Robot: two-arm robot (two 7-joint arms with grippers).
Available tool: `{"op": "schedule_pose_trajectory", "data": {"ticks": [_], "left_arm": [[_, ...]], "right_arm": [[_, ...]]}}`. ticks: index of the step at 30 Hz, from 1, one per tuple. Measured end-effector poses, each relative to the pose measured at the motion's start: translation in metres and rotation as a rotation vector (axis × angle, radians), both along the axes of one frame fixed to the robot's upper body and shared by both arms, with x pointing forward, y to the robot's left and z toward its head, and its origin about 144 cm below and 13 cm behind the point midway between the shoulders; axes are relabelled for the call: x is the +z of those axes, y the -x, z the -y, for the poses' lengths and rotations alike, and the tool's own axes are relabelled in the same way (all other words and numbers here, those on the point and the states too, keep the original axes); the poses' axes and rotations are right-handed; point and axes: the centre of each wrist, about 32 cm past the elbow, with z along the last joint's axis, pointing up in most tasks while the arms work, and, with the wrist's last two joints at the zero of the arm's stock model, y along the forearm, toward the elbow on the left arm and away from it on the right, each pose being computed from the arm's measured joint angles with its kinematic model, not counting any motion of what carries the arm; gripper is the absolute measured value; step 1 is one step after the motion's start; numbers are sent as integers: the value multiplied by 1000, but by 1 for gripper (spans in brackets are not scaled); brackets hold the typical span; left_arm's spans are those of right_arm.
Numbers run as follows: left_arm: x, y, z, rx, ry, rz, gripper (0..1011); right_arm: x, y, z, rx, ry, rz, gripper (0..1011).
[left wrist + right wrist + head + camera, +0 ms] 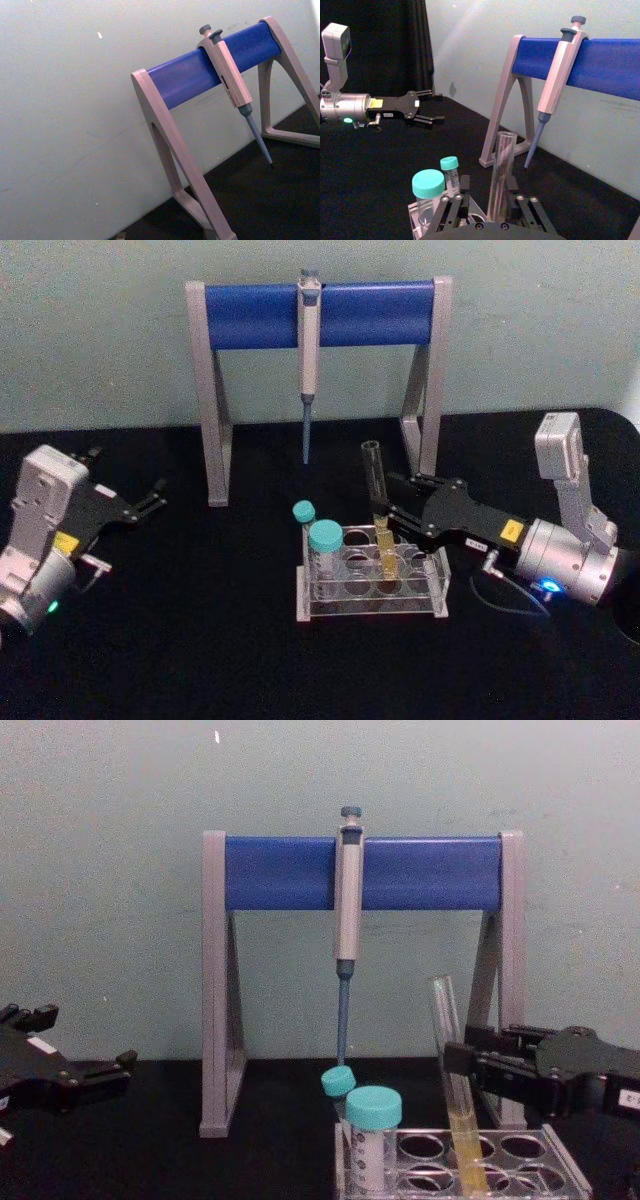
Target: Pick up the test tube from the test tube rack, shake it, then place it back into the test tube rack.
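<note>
The rack (372, 611) holds one test tube (377, 490), two capped tubes (324, 538)

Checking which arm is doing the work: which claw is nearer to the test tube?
Right. The right claw is at the test tube, level with its middle, above the test tube rack. The left claw sits open, far off to the robot's left.

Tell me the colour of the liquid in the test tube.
Yellow, in the lower part of the test tube, clearest in the chest view.
</note>
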Motion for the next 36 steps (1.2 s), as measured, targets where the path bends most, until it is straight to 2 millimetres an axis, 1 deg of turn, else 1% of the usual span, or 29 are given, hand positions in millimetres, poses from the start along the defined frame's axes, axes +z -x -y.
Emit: {"op": "schedule_pose_trajectory", "data": {"ticks": [1, 4, 7, 8, 10, 11, 14, 15, 17, 18, 20, 31, 36], "left_arm": [[0, 0, 0, 0, 0, 0, 1001], [0, 0, 0, 0, 0, 0, 1001], [0, 0, 0, 0, 0, 0, 1001], [0, 0, 0, 0, 0, 0, 1001], [0, 0, 0, 0, 0, 0, 1001], [0, 0, 0, 0, 0, 0, 1001], [0, 0, 0, 0, 0, 0, 1001], [0, 0, 0, 0, 0, 0, 1002], [0, 0, 0, 0, 0, 0, 1001], [0, 0, 0, 0, 0, 0, 1001], [0, 0, 0, 0, 0, 0, 1001], [0, 0, 0, 0, 0, 0, 1001], [0, 0, 0, 0, 0, 0, 1001]], "right_arm": [[0, 0, 0, 0, 0, 0, 422], [0, 0, 0, 0, 0, 0, 552], [0, 0, 0, 0, 0, 1, 614], [0, 0, 0, 0, 0, 1, 672], [0, 0, 0, 0, 0, 1, 709], [0, 0, 0, 0, 0, 1, 765], [0, 0, 0, 0, 0, 1, 818], [0, 0, 0, 0, 0, 1, 880], [0, 0, 0, 0, 0, 1, 911], [0, 0, 0, 0, 0, 1, 959], [0, 0, 0, 0, 0, 1, 1000], [0, 0, 0, 2, -1, 6, 1000], [5, 3, 1, -5, -36, 48, 1000]]}}
